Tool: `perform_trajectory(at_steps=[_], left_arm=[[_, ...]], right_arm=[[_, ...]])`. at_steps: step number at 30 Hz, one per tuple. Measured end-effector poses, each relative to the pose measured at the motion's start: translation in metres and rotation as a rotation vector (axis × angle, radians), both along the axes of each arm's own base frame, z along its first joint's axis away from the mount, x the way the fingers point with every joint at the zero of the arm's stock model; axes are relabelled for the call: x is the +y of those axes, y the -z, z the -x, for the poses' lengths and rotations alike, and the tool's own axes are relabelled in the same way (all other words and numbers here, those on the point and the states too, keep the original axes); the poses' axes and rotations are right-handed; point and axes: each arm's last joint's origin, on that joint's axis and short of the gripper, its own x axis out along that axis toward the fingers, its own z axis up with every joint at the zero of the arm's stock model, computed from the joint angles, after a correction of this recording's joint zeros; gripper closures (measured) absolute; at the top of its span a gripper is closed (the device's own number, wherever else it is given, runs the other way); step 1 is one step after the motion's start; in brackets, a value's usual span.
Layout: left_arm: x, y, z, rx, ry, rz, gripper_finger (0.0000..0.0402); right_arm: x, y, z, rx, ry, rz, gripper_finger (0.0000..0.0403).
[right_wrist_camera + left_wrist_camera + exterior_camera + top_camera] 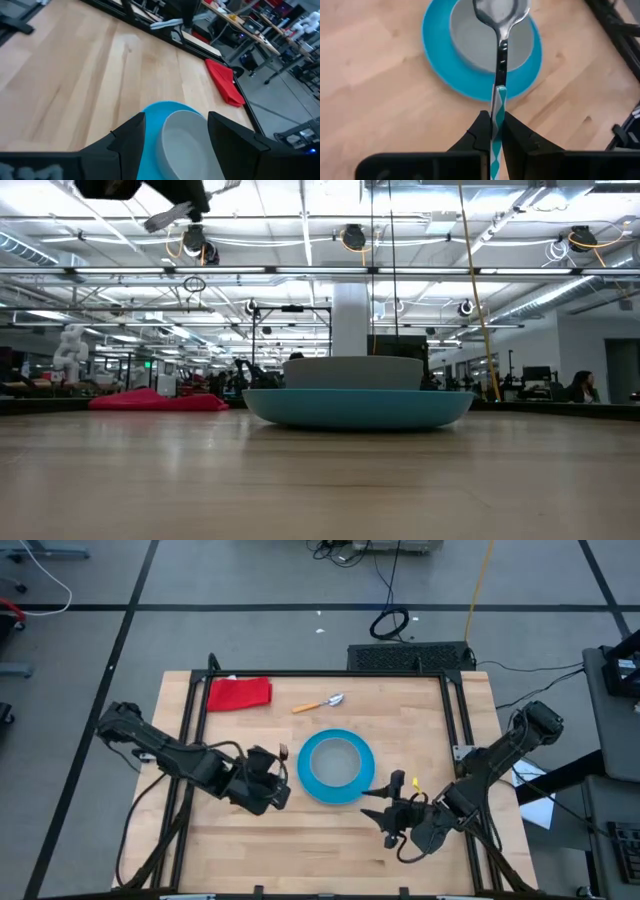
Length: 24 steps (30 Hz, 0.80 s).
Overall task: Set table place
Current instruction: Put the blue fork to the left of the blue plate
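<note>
1. Left pincer (494, 131) clamps a spoon (499, 60) by its patterned handle, beside the blue plate (313, 778).
2. Grey bowl (335, 759) sits on the plate, mid-counter (300, 850).
3. Right pincer (175, 131) spread wide, near the plate.
4. Orange-handled spoon (318, 704) and red cloth (239, 693) lie well apart.

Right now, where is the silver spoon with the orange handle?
In the high view, the silver spoon with the orange handle lies on the light-wood table at its far side, between the red cloth and the bright-blue round plate.

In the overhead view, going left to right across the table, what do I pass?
Red cloth → left gripper, shut on a patterned-handled utensil → orange-handled silver spoon → round blue plate holding the grey bowl → open right gripper.
</note>
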Motion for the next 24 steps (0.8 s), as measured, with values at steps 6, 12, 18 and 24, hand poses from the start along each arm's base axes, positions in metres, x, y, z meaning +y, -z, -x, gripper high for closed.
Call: perform_trajectory(at_steps=[6,12,18,24], left_arm=[[0.000,0.006,0.002,0.011,-0.091,0.074,0.0379],[0.009,0.007,-0.001,0.034,-0.144,0.144,0.0379],[0.030,0.009,-0.007,0.085,-0.198,0.201,0.0379],[0.049,0.022,-0.018,0.166,-0.243,0.186,0.0379]], right_arm=[[0.013,0.002,0.013,0.019,-0.062,0.018,0.0200],[0.025,0.002,0.024,0.017,-0.120,0.017,0.0200],[0.033,0.002,0.032,0.014,-0.154,0.007,0.0200],[0.039,0.002,0.039,0.015,-0.188,0.010,0.0200]])
